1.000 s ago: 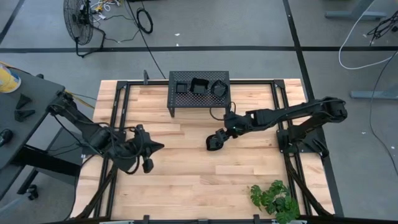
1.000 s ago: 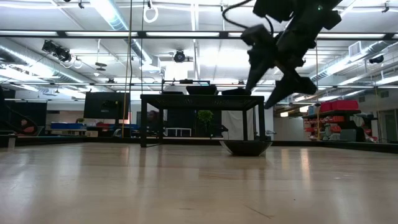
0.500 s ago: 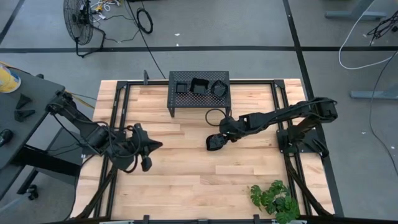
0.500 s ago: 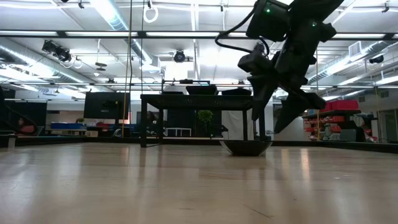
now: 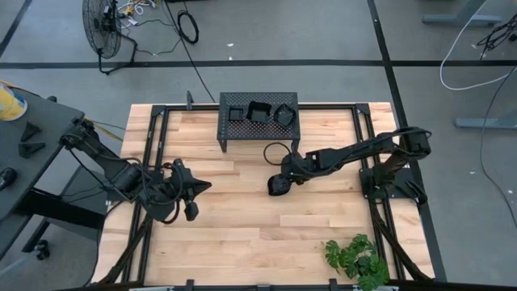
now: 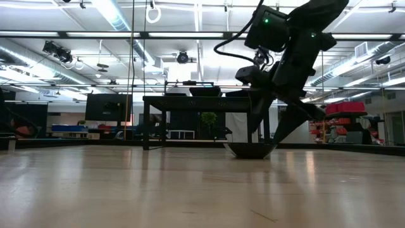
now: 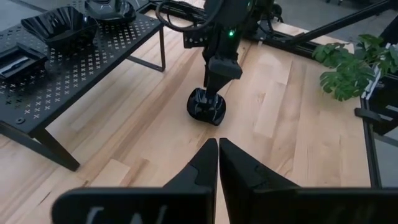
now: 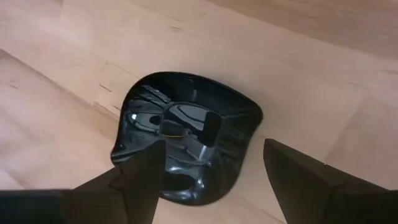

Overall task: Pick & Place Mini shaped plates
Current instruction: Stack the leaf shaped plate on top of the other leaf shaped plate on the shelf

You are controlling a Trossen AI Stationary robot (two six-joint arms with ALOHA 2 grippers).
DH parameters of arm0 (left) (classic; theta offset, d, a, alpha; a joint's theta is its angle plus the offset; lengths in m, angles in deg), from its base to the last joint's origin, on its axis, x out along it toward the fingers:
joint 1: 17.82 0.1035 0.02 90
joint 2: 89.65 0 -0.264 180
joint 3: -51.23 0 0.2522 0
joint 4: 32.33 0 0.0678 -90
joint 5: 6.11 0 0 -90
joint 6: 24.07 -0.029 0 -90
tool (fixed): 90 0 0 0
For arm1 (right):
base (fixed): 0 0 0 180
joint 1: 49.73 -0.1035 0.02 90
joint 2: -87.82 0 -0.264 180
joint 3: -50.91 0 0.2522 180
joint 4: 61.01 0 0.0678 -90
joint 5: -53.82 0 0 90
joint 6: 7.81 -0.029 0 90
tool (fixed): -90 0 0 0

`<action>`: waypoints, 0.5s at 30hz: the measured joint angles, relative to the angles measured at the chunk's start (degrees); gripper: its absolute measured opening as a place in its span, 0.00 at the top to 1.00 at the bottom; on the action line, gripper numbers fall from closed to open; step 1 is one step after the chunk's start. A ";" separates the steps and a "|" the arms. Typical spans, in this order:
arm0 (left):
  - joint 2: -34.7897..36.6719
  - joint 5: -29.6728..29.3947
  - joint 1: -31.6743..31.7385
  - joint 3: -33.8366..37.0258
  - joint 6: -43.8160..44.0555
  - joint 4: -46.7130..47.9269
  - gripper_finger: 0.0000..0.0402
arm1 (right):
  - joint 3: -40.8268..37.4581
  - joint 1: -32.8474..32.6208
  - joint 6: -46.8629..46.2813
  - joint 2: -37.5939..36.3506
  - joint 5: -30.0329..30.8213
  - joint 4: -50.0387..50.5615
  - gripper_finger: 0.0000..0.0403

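Small glossy black dish (image 5: 276, 185) with a rounded outline and raised rim, lying flat on the pale wooden plank tabletop (image 5: 242, 234), near its middle and just in front of the black perforated-metal stand on legs (image 5: 258, 121). Three more glossy black mini plates (image 5: 259, 111) sit in a row on top of that stand. The right arm stretches in from the table's right edge, its forearm low and angled down toward the lone dish. The right gripper (image 8: 211, 168) points down at the dish with its fingers spread wide, one on each side of the rim; whether they touch it cannot be told. In the low view the fingertips reach down beside the dish at table level. The left arm rests folded over the table's left side, its left gripper (image 7: 218, 149) pressed closed, holding nothing and aimed toward the dish.
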 joint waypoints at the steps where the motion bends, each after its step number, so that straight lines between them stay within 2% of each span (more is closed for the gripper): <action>1: 0.00 0.00 0.00 0.00 0.01 0.00 0.95 | 0.00 0.00 -0.23 0.39 -0.07 -0.48 0.33; 15: 0.00 0.01 0.00 0.00 0.00 0.06 0.95 | 0.00 0.00 -1.23 2.07 -0.44 0.13 0.33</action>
